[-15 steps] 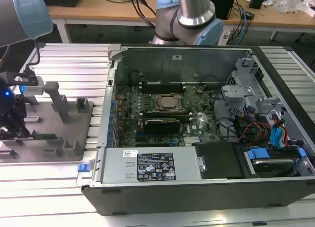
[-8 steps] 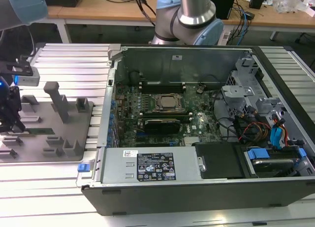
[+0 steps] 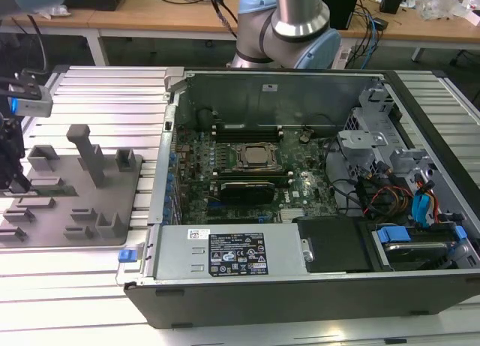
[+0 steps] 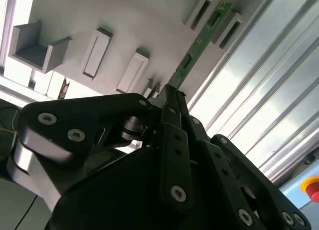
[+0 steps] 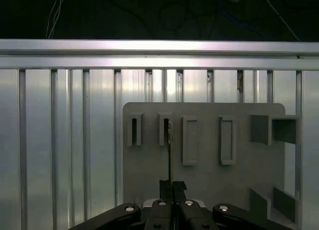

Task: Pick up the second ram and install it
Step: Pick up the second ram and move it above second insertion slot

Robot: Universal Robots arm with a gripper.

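Note:
My gripper (image 4: 168, 94) is shut on the second ram (image 4: 199, 43), a narrow green board held by one end between the black fingers. In the first wrist view the ram (image 5: 169, 155) shows edge-on as a thin dark line running from the fingertips (image 5: 165, 186) to a slotted post (image 5: 166, 129) of the grey tray (image 5: 209, 185). Its far end lies at that post; whether it still sits in the slot I cannot tell. In the exterior view the gripper (image 3: 11, 162) hangs over the tray (image 3: 75, 203) at the exterior view's far left.
An open computer case (image 3: 300, 173) lies at the exterior view's right of the tray, with the CPU socket (image 3: 255, 157) and long black slots (image 3: 244, 127) on its motherboard. The arm's base (image 3: 289, 23) stands behind the case. Ribbed aluminium table (image 5: 70, 140) surrounds the tray.

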